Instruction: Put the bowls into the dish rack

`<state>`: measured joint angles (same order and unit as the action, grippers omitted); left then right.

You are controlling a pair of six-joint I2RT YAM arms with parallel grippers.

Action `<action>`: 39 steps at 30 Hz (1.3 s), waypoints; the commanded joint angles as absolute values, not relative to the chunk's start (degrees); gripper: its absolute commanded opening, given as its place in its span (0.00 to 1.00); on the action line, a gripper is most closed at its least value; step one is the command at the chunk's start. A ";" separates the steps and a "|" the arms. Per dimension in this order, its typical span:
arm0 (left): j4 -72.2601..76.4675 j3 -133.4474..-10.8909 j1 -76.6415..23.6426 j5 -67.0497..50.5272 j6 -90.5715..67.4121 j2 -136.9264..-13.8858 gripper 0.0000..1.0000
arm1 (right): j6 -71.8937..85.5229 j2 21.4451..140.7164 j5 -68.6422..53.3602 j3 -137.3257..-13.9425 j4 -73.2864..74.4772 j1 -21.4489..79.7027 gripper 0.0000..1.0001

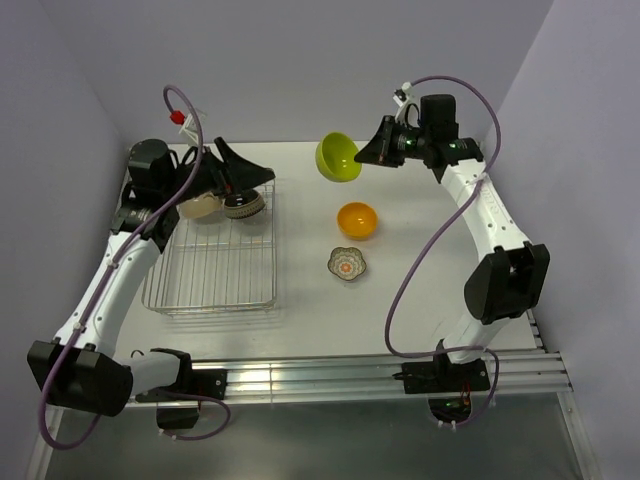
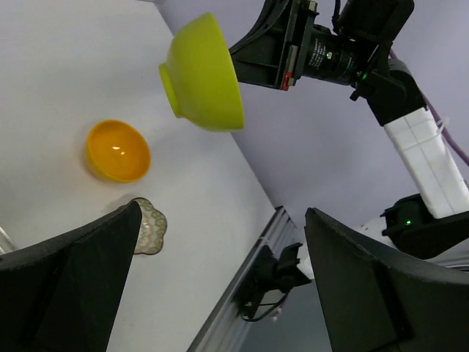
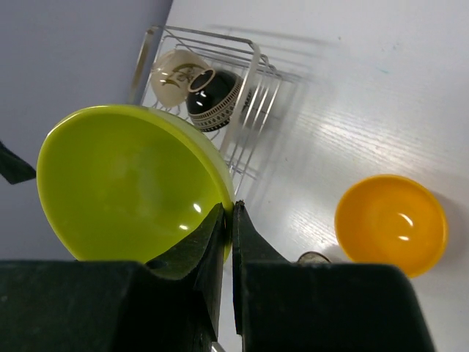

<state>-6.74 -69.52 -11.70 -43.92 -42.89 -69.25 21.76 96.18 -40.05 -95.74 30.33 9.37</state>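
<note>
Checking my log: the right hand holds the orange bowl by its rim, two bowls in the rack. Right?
No: the right hand holds the lime-green bowl by its rim (right wrist view). Two bowls are in the dish rack.

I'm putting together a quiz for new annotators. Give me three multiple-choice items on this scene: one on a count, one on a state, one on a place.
1. How many bowls lie in the dish rack?
A) none
B) two
C) four

2. What state is the left gripper in?
A) open and empty
B) shut on a bowl
C) shut on a rack wire

3. Where is the lime-green bowl?
A) in the dish rack
B) in the left gripper
C) held up in the right gripper

Answers:
1 B: a cream bowl and a dark patterned bowl sit at the rack's far end.
2 A: its wrist view shows the jaws wide apart with nothing between them.
3 C: the right gripper pinches the bowl's rim.
</note>
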 commanded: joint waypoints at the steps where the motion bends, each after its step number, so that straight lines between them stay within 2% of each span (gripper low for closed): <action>1: 5.26 -67.68 -13.00 -47.38 -53.25 -69.52 1.00 | 23.73 93.08 -40.44 -96.06 25.31 12.29 0.00; 7: 3.61 -67.85 -18.10 -41.49 -50.37 -70.48 1.00 | 21.45 91.32 -36.39 -96.59 27.33 15.99 0.00; 18: 1.50 -66.88 -21.88 -34.46 -51.51 -73.74 0.99 | 19.07 88.68 -37.97 -96.50 29.00 18.89 0.00; 34: 5.27 -64.69 -22.32 -36.91 -53.70 -72.07 0.99 | 18.46 88.42 -39.37 -96.33 29.09 22.32 0.00; 39: 6.76 -63.63 -22.32 -38.14 -54.93 -71.63 0.90 | 18.46 88.33 -39.20 -95.98 29.09 22.32 0.00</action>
